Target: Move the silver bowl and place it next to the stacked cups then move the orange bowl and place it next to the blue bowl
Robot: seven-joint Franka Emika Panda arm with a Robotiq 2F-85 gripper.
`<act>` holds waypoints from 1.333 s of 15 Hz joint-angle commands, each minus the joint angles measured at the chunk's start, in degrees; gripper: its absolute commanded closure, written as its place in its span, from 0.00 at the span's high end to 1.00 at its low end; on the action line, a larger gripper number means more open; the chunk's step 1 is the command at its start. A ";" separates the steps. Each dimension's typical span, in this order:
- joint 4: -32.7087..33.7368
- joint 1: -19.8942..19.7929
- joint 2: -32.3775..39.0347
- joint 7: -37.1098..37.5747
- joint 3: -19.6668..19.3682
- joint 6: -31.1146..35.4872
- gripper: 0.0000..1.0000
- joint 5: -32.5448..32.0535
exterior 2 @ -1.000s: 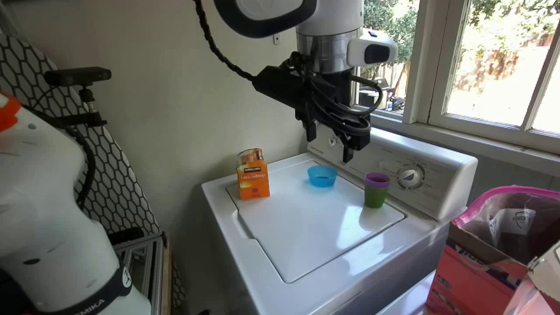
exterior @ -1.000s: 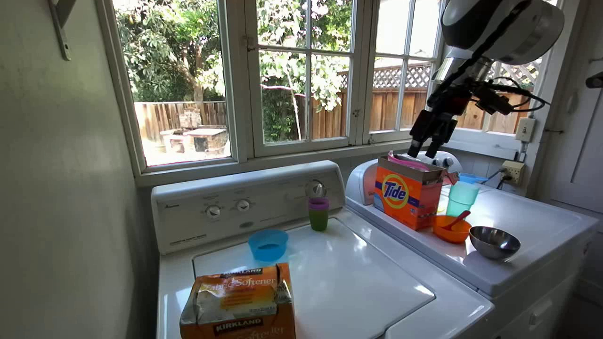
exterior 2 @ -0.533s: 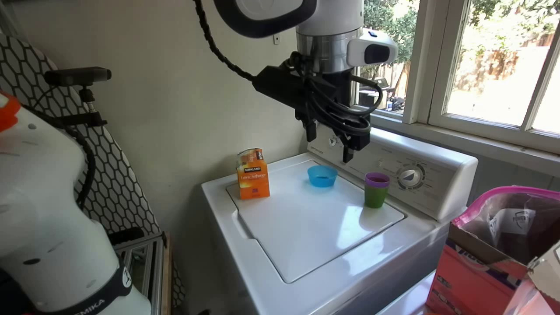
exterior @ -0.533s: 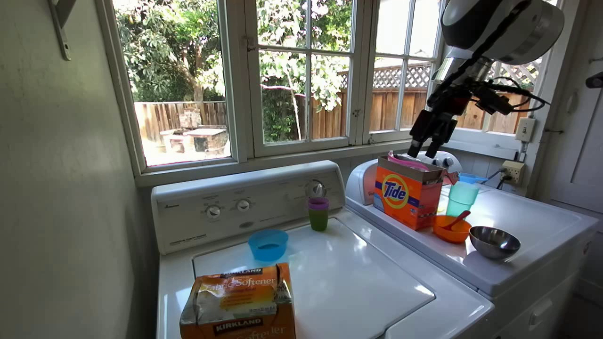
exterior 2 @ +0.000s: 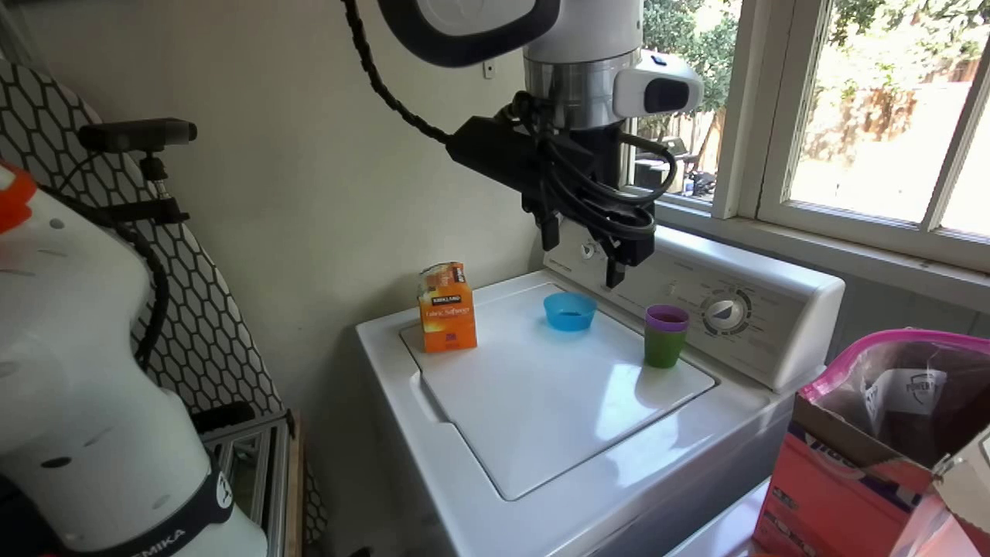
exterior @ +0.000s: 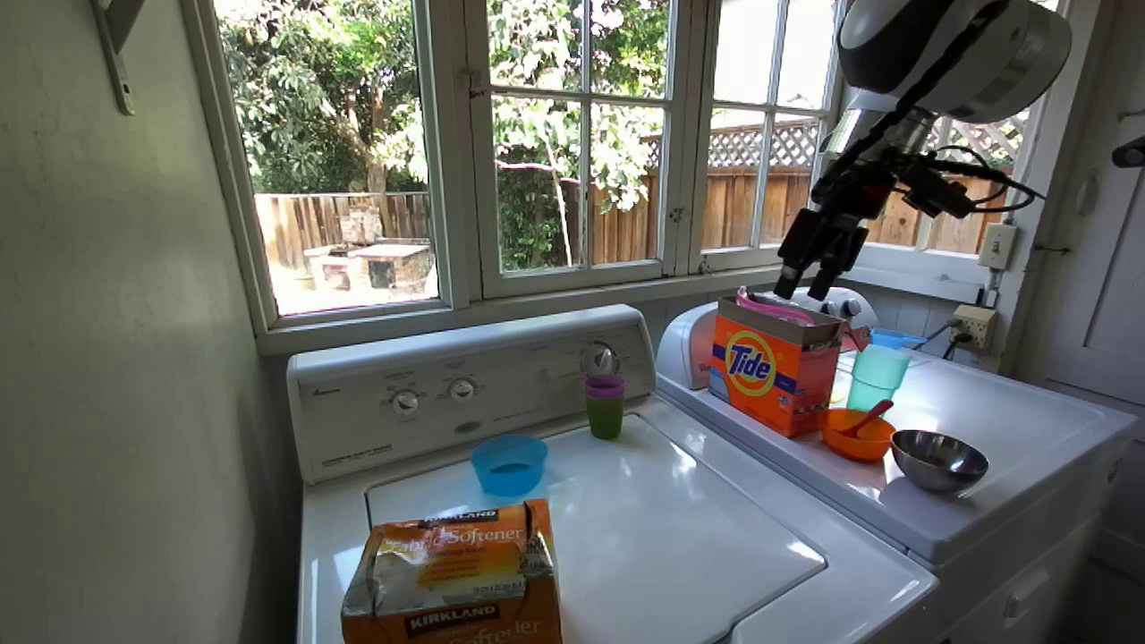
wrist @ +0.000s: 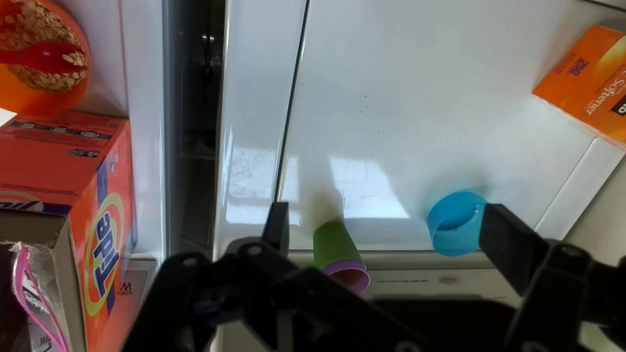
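In an exterior view the shallow silver metal bowl (exterior: 939, 461), unmoved since earlier and shown only here, sits lower right beside the round orange plastic bowl (exterior: 856, 447), an orange cardboard Tide box (exterior: 774, 367) to its left. In an exterior view stacked green-and-purple plastic cups (exterior 2: 665, 338) stand right of centre. Only the wrist view shows flakes (wrist: 54, 29) in the orange bowl; the black gripper (wrist: 392, 234) gapes wide, holding nothing, one finger (wrist: 508, 247) before the round light-blue plastic bowl (wrist: 455, 227).

Daylight enters over the washer's (exterior 2: 460, 480) back edge; window panes (exterior 2: 874, 147) overexposed. Glare crosses the lid's (wrist: 430, 98) edge facing the adjoining appliance (exterior: 1029, 411), near the rear corner, split by the stacked cups' (wrist: 337, 242) shadow. I find the side wall (exterior: 134, 358) dim, the gripper (wrist: 384, 215) near-black.
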 commanded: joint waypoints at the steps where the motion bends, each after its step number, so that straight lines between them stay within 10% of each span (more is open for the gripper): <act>1: 0.13 -1.70 0.21 -0.57 1.61 -0.28 1.00 0.80; 13: -1.93 -9.84 5.25 17.37 5.63 3.05 1.00 -4.98; 20: -2.81 -13.98 14.47 12.59 3.64 5.60 1.00 -13.49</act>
